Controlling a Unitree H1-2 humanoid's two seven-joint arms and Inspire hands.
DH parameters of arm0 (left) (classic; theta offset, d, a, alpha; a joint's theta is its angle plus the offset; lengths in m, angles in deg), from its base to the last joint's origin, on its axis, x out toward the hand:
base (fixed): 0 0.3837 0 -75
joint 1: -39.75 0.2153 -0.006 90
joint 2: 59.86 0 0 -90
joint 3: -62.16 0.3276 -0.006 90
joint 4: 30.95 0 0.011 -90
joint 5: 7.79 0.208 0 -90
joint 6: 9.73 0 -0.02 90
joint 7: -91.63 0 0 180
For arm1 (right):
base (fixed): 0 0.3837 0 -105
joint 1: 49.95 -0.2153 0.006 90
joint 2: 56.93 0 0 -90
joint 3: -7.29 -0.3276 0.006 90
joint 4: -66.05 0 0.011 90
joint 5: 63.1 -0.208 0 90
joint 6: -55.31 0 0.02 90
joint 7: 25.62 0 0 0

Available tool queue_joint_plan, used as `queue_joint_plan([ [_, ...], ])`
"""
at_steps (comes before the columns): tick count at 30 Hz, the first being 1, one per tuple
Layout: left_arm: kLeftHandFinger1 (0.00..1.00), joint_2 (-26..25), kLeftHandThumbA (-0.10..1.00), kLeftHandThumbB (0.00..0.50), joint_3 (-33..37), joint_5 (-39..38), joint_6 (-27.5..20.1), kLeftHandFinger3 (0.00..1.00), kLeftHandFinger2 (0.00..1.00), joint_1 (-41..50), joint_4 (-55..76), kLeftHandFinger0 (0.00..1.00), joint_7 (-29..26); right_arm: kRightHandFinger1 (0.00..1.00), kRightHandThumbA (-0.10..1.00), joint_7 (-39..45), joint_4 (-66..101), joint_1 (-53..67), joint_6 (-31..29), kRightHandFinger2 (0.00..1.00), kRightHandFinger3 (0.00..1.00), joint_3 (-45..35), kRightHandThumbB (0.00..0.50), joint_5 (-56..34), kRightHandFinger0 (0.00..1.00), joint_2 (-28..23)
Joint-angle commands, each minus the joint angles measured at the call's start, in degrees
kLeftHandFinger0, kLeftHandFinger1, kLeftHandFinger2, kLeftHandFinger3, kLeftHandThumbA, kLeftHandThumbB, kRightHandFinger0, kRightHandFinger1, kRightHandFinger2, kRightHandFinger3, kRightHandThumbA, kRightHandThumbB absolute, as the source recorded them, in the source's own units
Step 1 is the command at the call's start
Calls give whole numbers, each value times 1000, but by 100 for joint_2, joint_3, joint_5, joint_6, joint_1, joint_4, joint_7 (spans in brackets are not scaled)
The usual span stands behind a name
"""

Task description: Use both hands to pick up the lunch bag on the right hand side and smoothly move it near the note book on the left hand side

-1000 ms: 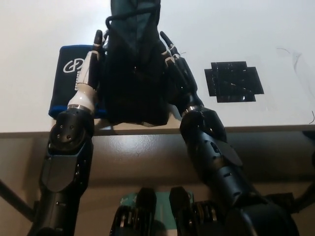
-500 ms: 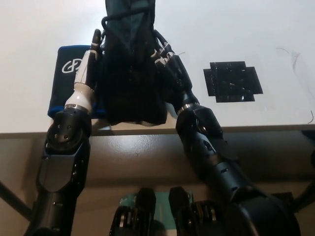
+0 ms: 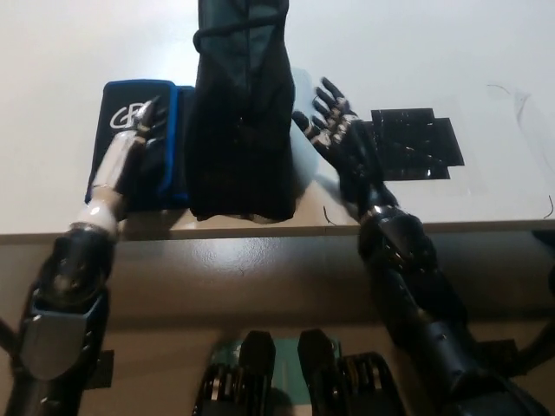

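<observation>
Lunch bag (image 3: pixel 238 121) stands upright on bench (image 3: pixel 434 52), long axis running away from robot, just beside notebook (image 3: pixel 139 143) and overlapping its edge. Right hand (image 3: pixel 334 121) is off to bag's right w/ fingers spread, holding nothing. Left hand (image 3: pixel 130 139) lies over notebook, left of bag, fingers loosely apart, empty. Bag sits btwn both hands, right slightly nearer. Looks placed; arms likely clear.

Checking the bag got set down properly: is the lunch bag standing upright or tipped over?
Upright: the lunch bag stands tall on the table beside the notebook, with both hands apart from it.
</observation>
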Motion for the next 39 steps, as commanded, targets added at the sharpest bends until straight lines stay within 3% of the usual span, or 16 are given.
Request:
queue_joint_plan([
  [1, 1000, -1285, 1000, 500, 71, 1096, -373, 1000, 1000, 461, 2277, 1000, 295, 1000, 1000, -1142, 2686, 858, -332, 1000, 1000, 181, 380, 2528, 1000, -781],
  [8, 1000, -1413, 1000, 487, -316, 661, -894, 1000, 1000, 1591, 3089, 1000, 202, 1000, 1000, -578, 4053, 1776, 19, 1000, 1000, -49, 412, 2044, 1000, -1041],
  [14, 1000, -1081, 1000, 438, -422, 631, -1436, 1000, 1000, 2937, 3659, 1000, -46, 1000, 1000, -545, 4249, 2541, -558, 1000, 1000, -189, 374, 1735, 1000, -1073],
  [16, 1000, -860, 1000, 402, -392, 486, -1754, 1000, 1000, 3384, 3650, 1000, -132, 1000, 1000, -561, 4359, 2830, -565, 1000, 1000, -224, 363, 1575, 1000, -1081],
  [18, 1000, -731, 1000, 304, -365, 329, -1881, 1000, 1000, 3669, 3631, 1000, -149, 1000, 1000, -522, 4410, 3017, -565, 1000, 1000, -255, 358, 1422, 1000, -1051],
  [21, 1000, -454, 914, 233, -376, 132, -1942, 1000, 1000, 4205, 3590, 1000, -249, 1000, 1000, -472, 4448, 3347, -565, 1000, 1000, -294, 336, 1213, 1000, -995],
  [22, 1000, -381, 917, 191, -390, 157, -2113, 1000, 1000, 4318, 3444, 1000, -322, 1000, 1000, -419, 4453, 3470, -565, 1000, 1000, -351, 324, 1071, 1000, -950],
  [23, 1000, -341, 920, 179, -402, 188, -2246, 1000, 1000, 4380, 3335, 1000, -369, 1000, 1000, -374, 4457, 3550, -565, 1000, 1000, -397, 321, 956, 1000, -914],
  [27, 1000, -332, 980, 167, -539, 287, -2282, 1000, 1000, 4616, 2934, 1000, -579, 1000, 1000, -180, 4464, 3958, -565, 1000, 1000, -570, 284, 568, 1000, -776],
  [31, 944, -405, 1000, 138, -518, 204, -2282, 916, 903, 4689, 2570, 967, -681, 1000, 1000, 42, 4382, 4231, -565, 1000, 1000, -603, 245, 501, 1000, -813],
  [33, 945, -423, 1000, 152, -494, 210, -2282, 926, 905, 4633, 2365, 978, -733, 1000, 1000, 75, 4310, 4285, -565, 1000, 1000, -591, 256, 532, 1000, -820],
  [35, 1000, -344, 1000, 230, -561, 35, -2282, 1000, 974, 4548, 2055, 1000, -646, 1000, 1000, 149, 4236, 4355, -565, 1000, 1000, -576, 258, 515, 1000, -805],
  [39, 1000, -315, 1000, 172, -622, -120, -2282, 1000, 1000, 4326, 1537, 1000, -614, 1000, 1000, 201, 4011, 4442, -565, 1000, 1000, -523, 250, 701, 1000, -835],
])
